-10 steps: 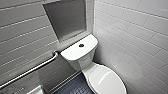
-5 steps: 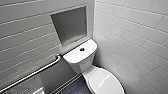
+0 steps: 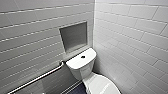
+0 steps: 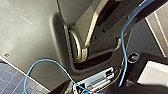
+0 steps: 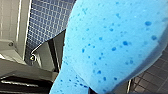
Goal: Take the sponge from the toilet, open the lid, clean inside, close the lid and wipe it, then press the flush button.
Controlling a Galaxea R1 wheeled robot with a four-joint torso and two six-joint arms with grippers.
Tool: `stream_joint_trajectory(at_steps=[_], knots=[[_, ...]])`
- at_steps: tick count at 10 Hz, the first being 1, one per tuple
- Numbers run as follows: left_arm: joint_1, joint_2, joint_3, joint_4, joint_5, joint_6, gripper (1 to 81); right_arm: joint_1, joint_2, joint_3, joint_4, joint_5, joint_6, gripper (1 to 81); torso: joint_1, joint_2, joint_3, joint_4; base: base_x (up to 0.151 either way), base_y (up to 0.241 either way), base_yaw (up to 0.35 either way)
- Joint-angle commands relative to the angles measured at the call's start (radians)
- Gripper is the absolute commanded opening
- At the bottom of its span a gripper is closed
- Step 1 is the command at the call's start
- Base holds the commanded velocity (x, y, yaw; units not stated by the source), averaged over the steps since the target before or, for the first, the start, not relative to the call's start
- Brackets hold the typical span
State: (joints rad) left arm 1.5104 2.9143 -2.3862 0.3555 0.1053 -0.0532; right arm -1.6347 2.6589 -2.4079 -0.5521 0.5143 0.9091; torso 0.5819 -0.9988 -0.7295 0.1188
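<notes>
The white toilet (image 3: 81,63) stands in the corner of a tiled room, in the lower middle of the head view. Its boxy tank top carries the small dark flush button (image 3: 83,57). Below the tank the oval white lid (image 3: 102,86) lies down over the bowl, cut off by the picture's edge. The bright blue speckled sponge (image 5: 112,45) shows very large and close in the right wrist view, and my right gripper is shut on it. In the left wrist view there is nothing in my open left gripper.
A recessed grey niche (image 3: 73,37) sits in the wall above the tank. A metal grab bar (image 3: 37,78) runs along the left wall. White tiled walls close in on both sides, with dark blue tiled floor (image 3: 77,89) beside the bowl. A blue cable (image 4: 123,50) crosses the robot's body.
The whole head picture has shifted: the toilet now sits lower in it, so the camera has moved. The toilet itself has not moved.
</notes>
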Motion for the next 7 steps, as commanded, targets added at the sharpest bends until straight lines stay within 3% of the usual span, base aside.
stream_joint_trajectory(at_steps=[1,2,3,7], knots=[[0.000,-0.006,0.008,0.003,0.073,0.006,81.1,-0.026,0.008,-0.036,-0.063,-0.034,0.005,1.0,-0.063,0.097,0.096,0.000,0.000,0.000,0.000],[0.000,-0.004,0.008,0.003,0.073,0.006,81.1,-0.028,0.012,-0.036,-0.069,-0.039,0.005,1.0,-0.086,0.133,0.101,0.000,0.000,0.000,0.000],[0.000,-0.004,0.008,0.003,0.073,0.006,81.1,-0.028,0.017,-0.039,-0.074,-0.042,0.002,1.0,-0.108,0.166,0.062,0.000,0.000,0.000,0.000],[-0.012,-0.004,0.007,0.002,0.073,0.006,81.1,-0.023,0.060,-0.092,-0.089,-0.048,0.005,1.0,-0.194,0.297,0.087,0.000,0.000,0.000,0.000]])
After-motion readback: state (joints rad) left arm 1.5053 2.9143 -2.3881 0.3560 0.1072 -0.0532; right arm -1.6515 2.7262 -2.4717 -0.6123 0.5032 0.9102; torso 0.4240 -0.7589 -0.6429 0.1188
